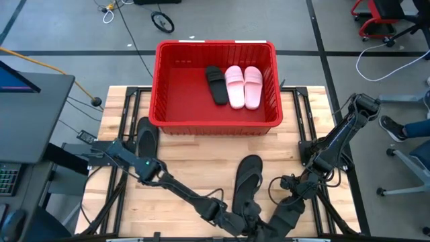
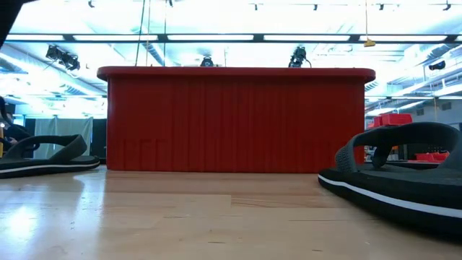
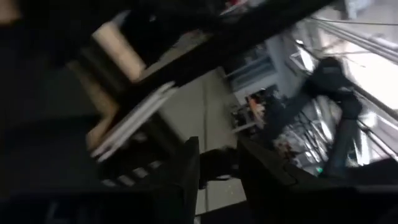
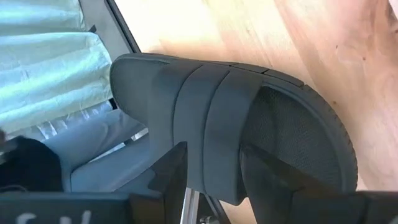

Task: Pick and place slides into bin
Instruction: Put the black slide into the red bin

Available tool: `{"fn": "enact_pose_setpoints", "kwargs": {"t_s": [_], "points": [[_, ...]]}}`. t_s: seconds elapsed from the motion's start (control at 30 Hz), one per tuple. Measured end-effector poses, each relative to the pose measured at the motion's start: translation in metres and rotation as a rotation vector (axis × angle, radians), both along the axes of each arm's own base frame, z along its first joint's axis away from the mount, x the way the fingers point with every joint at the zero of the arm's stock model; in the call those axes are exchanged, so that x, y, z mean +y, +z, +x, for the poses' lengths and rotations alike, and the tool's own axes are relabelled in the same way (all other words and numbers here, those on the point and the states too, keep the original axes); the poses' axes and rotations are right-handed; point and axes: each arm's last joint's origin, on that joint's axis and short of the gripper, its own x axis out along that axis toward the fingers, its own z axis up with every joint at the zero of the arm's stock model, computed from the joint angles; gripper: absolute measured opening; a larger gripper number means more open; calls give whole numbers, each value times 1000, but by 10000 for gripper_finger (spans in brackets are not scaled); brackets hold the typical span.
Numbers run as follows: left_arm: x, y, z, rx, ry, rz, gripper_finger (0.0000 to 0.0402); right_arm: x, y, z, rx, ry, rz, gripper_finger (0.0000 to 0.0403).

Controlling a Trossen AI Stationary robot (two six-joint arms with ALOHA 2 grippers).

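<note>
The red bin [image 1: 215,119] stands at the table's far middle. One black slide [image 1: 216,85] and two pink slides [image 1: 243,87] lie flat in it. A black slide [image 1: 145,136] lies sole down at the table's left. A black thong-strap sandal [image 1: 247,178] lies sole down in the near middle. Another black wide-strap slide [image 4: 249,118] lies at the table's near edge, right before my right gripper [image 4: 212,149]. That gripper's fingers stand a little apart over the strap. My left gripper [image 3: 219,146] is slightly open and empty, well above the table at the near edge [image 1: 236,220]. My right gripper has its two fingers over the near edge of the black slide's wide strap [image 4: 217,180], lying across the strap. I cannot tell whether they touch it. The slide lies sole down on the table.
Both arms are folded at the table's near edge, close to each other [image 1: 259,218]. Bare wood lies between the bin's front wall [image 2: 231,123] and the sandals. In the low view the left slide [image 2: 43,155] and the thong sandal [image 2: 404,180] flank the bin.
</note>
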Motion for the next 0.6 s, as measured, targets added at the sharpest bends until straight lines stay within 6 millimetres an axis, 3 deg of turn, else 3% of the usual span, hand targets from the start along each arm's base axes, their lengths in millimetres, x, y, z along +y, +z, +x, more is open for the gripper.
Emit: {"fn": "enact_pose_setpoints", "kwargs": {"t_s": [0.1,0.23,0.6], "points": [[0,-35,6,70,14,-43,103,0,0,0,-11,13,-6,153],[6,-59,12,112,32,-35,92,0,0,0,-17,18,-9,153],[38,-69,26,143,36,401,86,1,1,1,-28,23,-4,153]]}}
